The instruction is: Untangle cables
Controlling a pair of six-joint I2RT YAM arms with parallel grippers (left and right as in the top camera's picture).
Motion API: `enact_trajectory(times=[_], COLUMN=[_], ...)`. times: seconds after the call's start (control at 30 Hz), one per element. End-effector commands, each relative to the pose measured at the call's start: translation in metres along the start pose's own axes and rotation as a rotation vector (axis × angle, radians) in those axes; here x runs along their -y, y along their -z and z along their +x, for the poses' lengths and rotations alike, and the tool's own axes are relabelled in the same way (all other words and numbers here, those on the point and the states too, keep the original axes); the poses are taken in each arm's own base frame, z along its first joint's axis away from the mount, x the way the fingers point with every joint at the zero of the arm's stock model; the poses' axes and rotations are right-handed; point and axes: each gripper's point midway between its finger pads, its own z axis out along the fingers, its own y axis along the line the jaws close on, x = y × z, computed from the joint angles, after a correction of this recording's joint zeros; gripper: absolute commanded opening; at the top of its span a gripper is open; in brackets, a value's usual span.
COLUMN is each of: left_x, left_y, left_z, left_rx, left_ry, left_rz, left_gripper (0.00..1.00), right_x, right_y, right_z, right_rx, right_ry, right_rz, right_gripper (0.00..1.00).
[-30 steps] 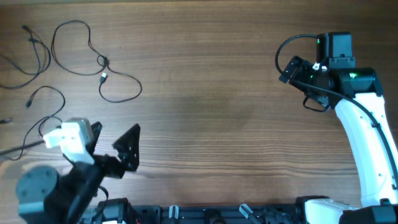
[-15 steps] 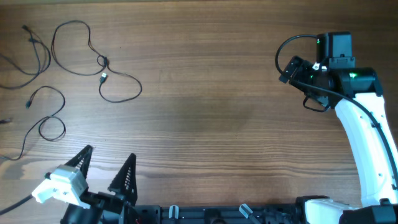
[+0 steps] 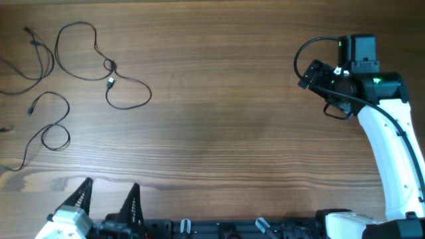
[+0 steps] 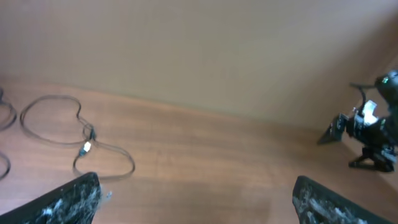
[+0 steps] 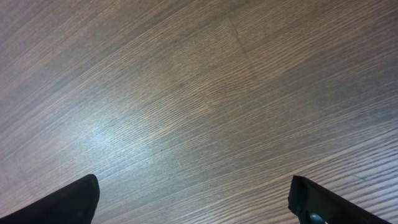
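Several thin black cables lie loose at the table's far left. One long looped cable (image 3: 99, 52) ends in a silver-tipped plug (image 3: 111, 82). A second cable (image 3: 48, 63) runs along the left edge. A third cable (image 3: 66, 106) curls into a small loop nearer the front. The left wrist view shows the looped cable (image 4: 132, 163) and its plug (image 4: 86, 147) ahead of the fingers. My left gripper (image 3: 108, 198) (image 4: 196, 190) is open at the near edge, well short of the cables. My right gripper (image 3: 311, 72) (image 5: 193, 193) is open over bare wood at the far right.
The wooden table (image 3: 226, 119) stretches between the two arms. The right arm's white link (image 3: 392, 153) runs down the right side, with its own thick black cable (image 3: 302, 50) looped above the wrist. The right arm (image 4: 370, 130) also shows at the left wrist view's right edge.
My left arm has pulled back from beside the front cable loop to the table's near edge, its gripper staying open. The right arm and the cables have not moved.
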Motion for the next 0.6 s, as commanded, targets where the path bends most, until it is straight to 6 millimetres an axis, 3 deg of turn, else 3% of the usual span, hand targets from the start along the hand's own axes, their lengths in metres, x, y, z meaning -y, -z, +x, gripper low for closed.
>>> enact_trajectory(times=[0.0, 0.23, 0.57], left_x=[-0.006, -0.016, -0.047], left_y=[-0.015, -0.053, -0.119], left_z=[-0.001, 0.0, 0.055], left_rx=[0.042, 0.11, 0.119], left_ry=[-0.021, -0.065, -0.086], left_rz=[-0.004, 0.007, 0.006], left_gripper=[1.0, 1.0, 1.0], right_x=[-0.001, -0.001, -0.001], right_y=[0.005, 0.005, 0.005], right_z=[-0.006, -0.006, -0.006], right_rx=[0.028, 0.028, 0.028], right_ry=[-0.002, -0.002, -0.002], right_rz=[0.004, 0.004, 0.004], right_gripper=[1.0, 1.0, 1.0])
